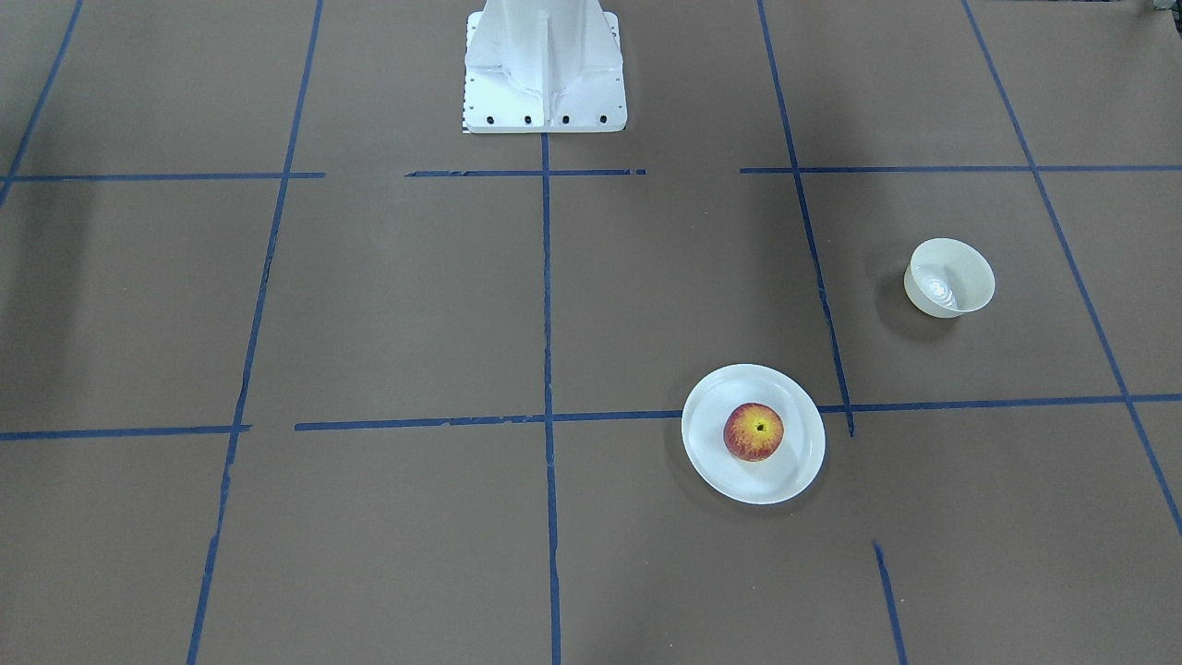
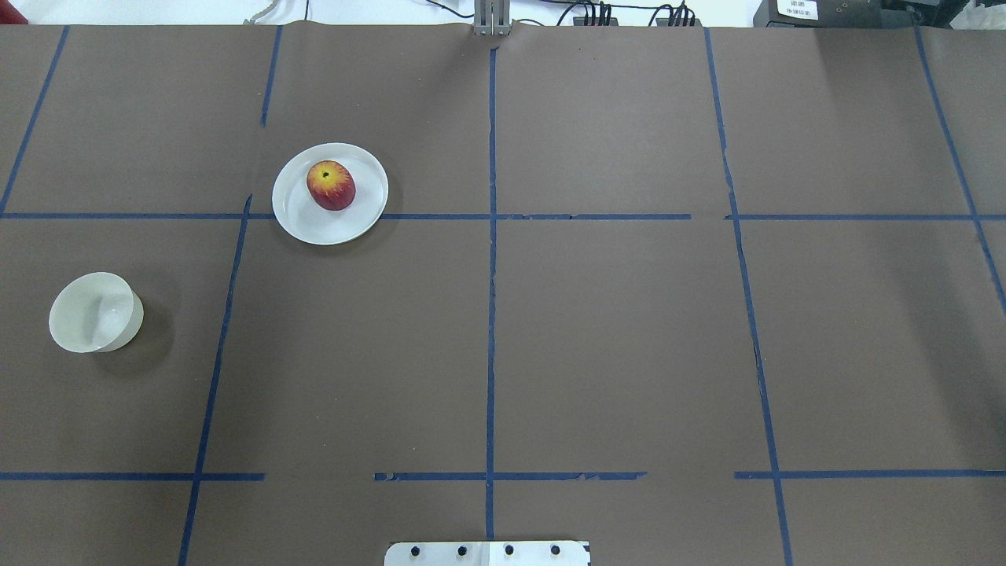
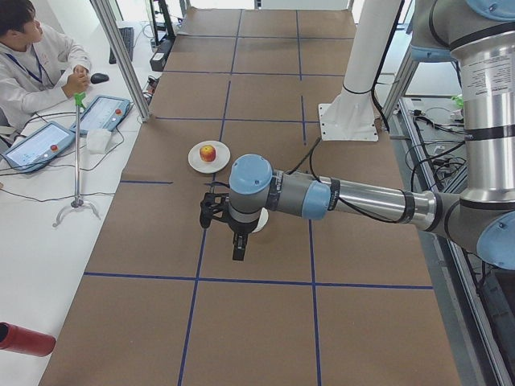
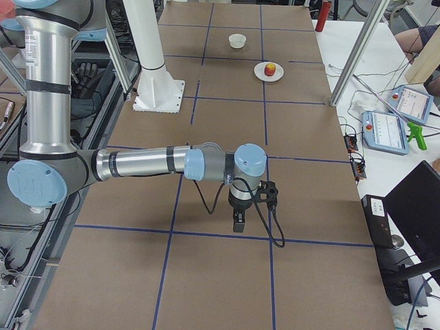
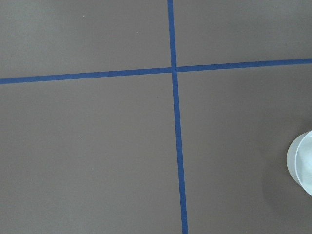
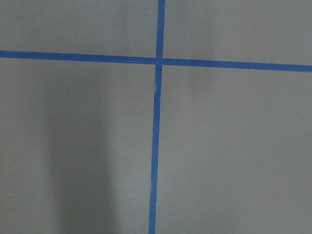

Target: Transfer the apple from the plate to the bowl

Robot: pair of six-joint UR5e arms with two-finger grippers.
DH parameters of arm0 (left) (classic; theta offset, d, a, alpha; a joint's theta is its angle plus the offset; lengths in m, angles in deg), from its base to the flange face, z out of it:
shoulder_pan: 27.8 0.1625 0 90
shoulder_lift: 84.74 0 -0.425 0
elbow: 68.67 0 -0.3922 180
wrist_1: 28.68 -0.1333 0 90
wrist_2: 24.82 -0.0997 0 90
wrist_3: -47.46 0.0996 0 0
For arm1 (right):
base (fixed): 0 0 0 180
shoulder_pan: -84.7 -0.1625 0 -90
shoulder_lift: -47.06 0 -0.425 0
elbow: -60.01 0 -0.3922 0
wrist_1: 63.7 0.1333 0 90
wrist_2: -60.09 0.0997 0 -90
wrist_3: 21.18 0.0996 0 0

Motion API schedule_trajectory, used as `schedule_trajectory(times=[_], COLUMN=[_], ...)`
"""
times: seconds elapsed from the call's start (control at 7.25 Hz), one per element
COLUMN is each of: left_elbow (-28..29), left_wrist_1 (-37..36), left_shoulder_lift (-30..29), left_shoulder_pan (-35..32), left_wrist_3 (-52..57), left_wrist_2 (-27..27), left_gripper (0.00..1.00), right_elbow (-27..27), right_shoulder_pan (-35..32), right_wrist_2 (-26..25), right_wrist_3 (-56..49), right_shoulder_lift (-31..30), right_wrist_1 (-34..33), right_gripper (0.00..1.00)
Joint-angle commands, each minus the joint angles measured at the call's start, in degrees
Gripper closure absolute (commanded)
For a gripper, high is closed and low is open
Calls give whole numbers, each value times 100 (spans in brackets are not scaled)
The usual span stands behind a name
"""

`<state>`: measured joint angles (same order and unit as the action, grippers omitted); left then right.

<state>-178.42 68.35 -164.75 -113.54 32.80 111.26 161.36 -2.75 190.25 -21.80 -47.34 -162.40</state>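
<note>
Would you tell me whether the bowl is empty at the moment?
Empty: the bowl shows only its glossy inside; the apple sits on the plate.

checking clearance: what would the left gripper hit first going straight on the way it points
The left gripper points down, so likely bare table near the tape crossing; the bowl sits aside. Height is unclear.

- Left arm [image 3: 362, 201]: forearm stretched out level; left wrist [image 3: 251, 183] bent so that the left hand [image 3: 240, 248] points straight down. Whether its fingers are parted or closed cannot be told.
- Right arm [image 4: 144, 163]: forearm likewise level; right hand [image 4: 238, 221] hangs straight down from the right wrist [image 4: 249, 163]. Its finger state is also unreadable.
</note>
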Motion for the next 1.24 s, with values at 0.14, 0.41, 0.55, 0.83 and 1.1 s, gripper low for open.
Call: schedule_trajectory(times=[0.14, 0.41, 0.55, 0.83, 1.1], left_elbow=[110, 488, 576, 1730, 2168], left_wrist_1=[580, 580, 571, 571, 553], left_shoulder_lift=[-1178, -2102, -2489, -3612, -4047], left_shoulder_pan=[1721, 2681, 3015, 3649, 3739], left_wrist_3=[-2870, -4380, -4945, -5712, -5741], left_wrist_2=[-54, -238, -631, -1351, -1697], left_gripper=[0, 0, 0, 0, 0], right_elbow=[-1, -1, 7, -1, -1], right_shoulder_pan=[0, 0, 0, 0, 0], right_wrist_2=[0, 0, 0, 0, 0], right_wrist_3=[0, -9, 0, 0, 0], right_shoulder_lift=[0, 0, 0, 0, 0], right_wrist_1=[0, 0, 0, 0, 0], right_gripper=[0, 0, 0, 0, 0])
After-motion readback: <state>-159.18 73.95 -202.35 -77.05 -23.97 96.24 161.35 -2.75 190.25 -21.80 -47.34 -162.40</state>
